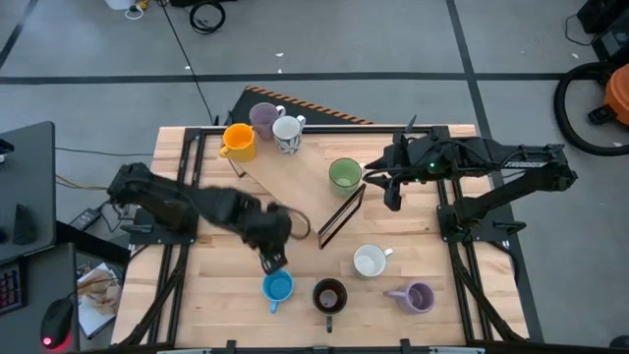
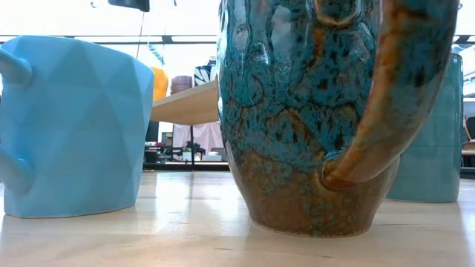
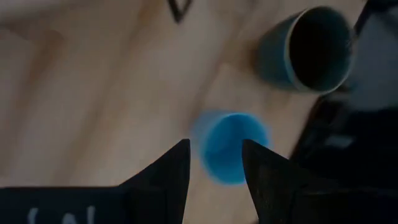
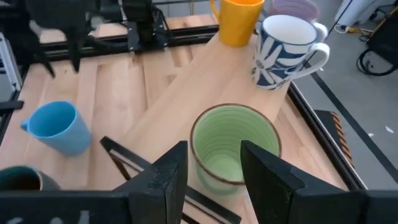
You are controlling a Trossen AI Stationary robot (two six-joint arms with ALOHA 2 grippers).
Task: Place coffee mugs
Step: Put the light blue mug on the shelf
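Note:
Eight mugs stand on their bases. The orange mug (image 1: 238,141), a lavender mug (image 1: 263,118), the white patterned mug (image 1: 288,133) and the green mug (image 1: 344,174) are on a raised wooden board. The white mug (image 1: 370,261), light blue mug (image 1: 278,287), dark brown mug (image 1: 329,295) and second lavender mug (image 1: 418,297) stand on the table near its front. My left gripper (image 1: 272,261) hangs open just above the light blue mug (image 3: 230,146). My right gripper (image 1: 391,197) is open just right of the green mug (image 4: 233,146), which shows between its fingers.
The board (image 1: 295,182) slants across the table's middle on a black frame (image 1: 339,216). The dark brown mug (image 3: 311,46) stands close beside the light blue one. Bare tabletop (image 1: 221,261) lies at the left front, with black rails along both sides.

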